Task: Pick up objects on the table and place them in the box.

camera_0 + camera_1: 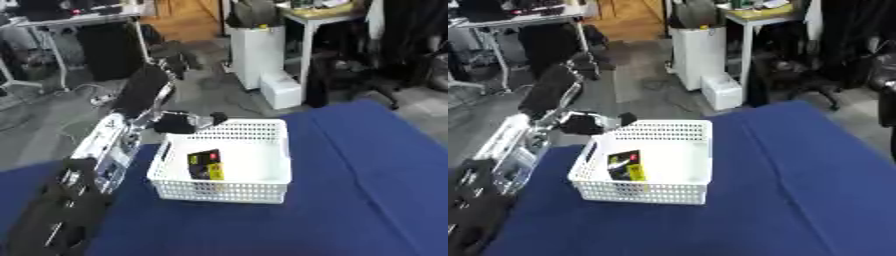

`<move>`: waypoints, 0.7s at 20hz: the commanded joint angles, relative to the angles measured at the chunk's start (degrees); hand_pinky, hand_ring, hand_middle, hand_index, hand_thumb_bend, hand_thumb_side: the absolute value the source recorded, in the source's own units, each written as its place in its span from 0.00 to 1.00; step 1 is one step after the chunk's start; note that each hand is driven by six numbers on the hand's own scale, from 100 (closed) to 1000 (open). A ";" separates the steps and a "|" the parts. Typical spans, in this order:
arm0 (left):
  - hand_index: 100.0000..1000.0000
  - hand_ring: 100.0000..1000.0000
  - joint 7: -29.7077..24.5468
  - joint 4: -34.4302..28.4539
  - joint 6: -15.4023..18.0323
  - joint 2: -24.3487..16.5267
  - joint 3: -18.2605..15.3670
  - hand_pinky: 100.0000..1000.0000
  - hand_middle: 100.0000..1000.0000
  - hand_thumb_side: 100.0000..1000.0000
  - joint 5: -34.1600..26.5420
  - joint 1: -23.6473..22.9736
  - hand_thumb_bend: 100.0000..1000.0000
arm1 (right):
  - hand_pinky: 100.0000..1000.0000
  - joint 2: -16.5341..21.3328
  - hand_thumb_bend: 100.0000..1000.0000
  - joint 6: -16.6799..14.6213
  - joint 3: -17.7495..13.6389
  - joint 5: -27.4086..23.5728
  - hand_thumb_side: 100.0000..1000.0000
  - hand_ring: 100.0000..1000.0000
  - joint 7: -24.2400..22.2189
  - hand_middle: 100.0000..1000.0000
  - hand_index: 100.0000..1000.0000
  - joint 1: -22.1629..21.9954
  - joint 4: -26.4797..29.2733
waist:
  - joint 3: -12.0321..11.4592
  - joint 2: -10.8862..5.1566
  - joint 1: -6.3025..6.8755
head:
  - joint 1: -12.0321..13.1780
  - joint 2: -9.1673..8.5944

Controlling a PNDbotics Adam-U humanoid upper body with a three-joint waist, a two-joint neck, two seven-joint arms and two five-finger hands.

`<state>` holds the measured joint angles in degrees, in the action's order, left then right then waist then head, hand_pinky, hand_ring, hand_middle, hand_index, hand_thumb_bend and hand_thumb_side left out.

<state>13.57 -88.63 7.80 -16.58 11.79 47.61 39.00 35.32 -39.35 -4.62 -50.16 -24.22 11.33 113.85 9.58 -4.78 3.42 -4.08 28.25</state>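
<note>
1 blue table (367, 200), 1 white box (262, 186) w/ 1 black-yellow pkg (205, 165).

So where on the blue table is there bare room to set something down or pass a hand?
The blue table is bare right of the white basket, out to its right edge, and in the strip in front of the basket. Inside, the floor right of the black and yellow packet is free. It is crowded at the basket's left side and far left corner, where the left hand and arm sit.

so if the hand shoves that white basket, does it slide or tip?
Likely slides: the white basket looks like light perforated plastic, wide and low, flat on the blue cloth. Cloth may bunch up. The black packet inside could shift.
</note>
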 commanded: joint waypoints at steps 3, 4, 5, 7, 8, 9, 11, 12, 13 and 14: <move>0.75 0.44 0.87 -19.01 -4.79 3.94 -0.96 0.22 0.70 0.71 -6.93 -8.89 0.65 | 0.09 1.14 0.00 -6.05 -0.69 -0.12 1.00 0.19 -2.83 0.31 0.40 -1.32 0.74 | -1.22 -0.45 -1.39 | -0.32 -3.33; 0.73 0.43 1.16 -21.83 -4.12 4.79 -0.46 0.22 0.67 0.70 -8.18 -10.71 0.64 | 0.09 1.08 0.00 -6.65 -0.65 -0.23 1.00 0.19 -2.82 0.31 0.40 -1.53 0.74 | -1.55 -0.17 -1.60 | -0.06 -4.01; 0.71 0.42 1.88 -23.93 -2.45 5.32 0.13 0.23 0.64 0.69 -9.57 -12.22 0.64 | 0.09 1.01 0.00 -7.28 -0.62 -0.20 1.00 0.19 -2.95 0.31 0.40 -1.77 0.74 | -1.91 0.10 -1.74 | 0.15 -4.62; 0.68 0.39 4.12 -25.47 3.19 6.27 1.23 0.20 0.60 0.69 -12.47 -14.15 0.60 | 0.09 0.78 0.00 -8.52 -0.61 0.28 1.00 0.19 -3.50 0.30 0.40 -2.59 0.74 | -2.85 0.66 -2.03 | 0.37 -6.09; 0.67 0.38 5.05 -25.72 5.34 6.61 1.44 0.21 0.58 0.69 -13.58 -14.31 0.57 | 0.09 0.70 0.00 -9.12 -0.56 0.71 1.00 0.19 -3.88 0.30 0.40 -3.18 0.74 | -3.41 0.83 -2.16 | 0.54 -6.83; 0.66 0.38 6.04 -25.84 6.87 6.90 1.50 0.21 0.57 0.68 -14.45 -14.39 0.57 | 0.09 0.62 0.00 -9.71 -0.49 1.21 1.00 0.19 -4.27 0.30 0.40 -3.70 0.74 | -3.83 0.94 -2.22 | 0.59 -7.40; 0.60 0.34 7.54 -25.93 8.64 7.39 1.90 0.18 0.53 0.67 -16.02 -14.37 0.50 | 0.09 0.56 0.00 -10.84 -0.35 2.22 1.00 0.19 -4.95 0.30 0.40 -4.46 0.74 | -4.64 1.34 -2.32 | 1.30 -9.50; 0.58 0.32 8.03 -25.95 9.38 7.42 2.36 0.16 0.51 0.66 -16.92 -14.30 0.46 | 0.09 0.53 0.00 -11.40 -0.27 2.68 1.00 0.19 -5.23 0.30 0.40 -4.73 0.74 | -4.97 1.63 -2.32 | 1.92 -10.64; 0.58 0.32 8.30 -25.95 10.04 7.34 2.81 0.16 0.51 0.66 -17.85 -14.25 0.45 | 0.09 0.49 0.00 -11.90 -0.20 3.09 1.00 0.19 -5.44 0.30 0.40 -4.95 0.74 | -5.24 1.86 -2.32 | 2.35 -11.44; 0.56 0.31 8.30 -25.96 10.57 7.22 3.17 0.15 0.50 0.67 -18.59 -14.21 0.42 | 0.09 0.45 0.00 -12.26 -0.12 3.50 1.00 0.19 -5.64 0.30 0.40 -5.12 0.74 | -5.52 2.14 -2.29 | 3.00 -12.29</move>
<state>21.49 -113.60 17.36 -9.29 14.58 30.23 24.15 34.79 -42.42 -4.53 -47.27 -21.16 5.93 113.85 3.99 -2.28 1.35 -1.97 17.45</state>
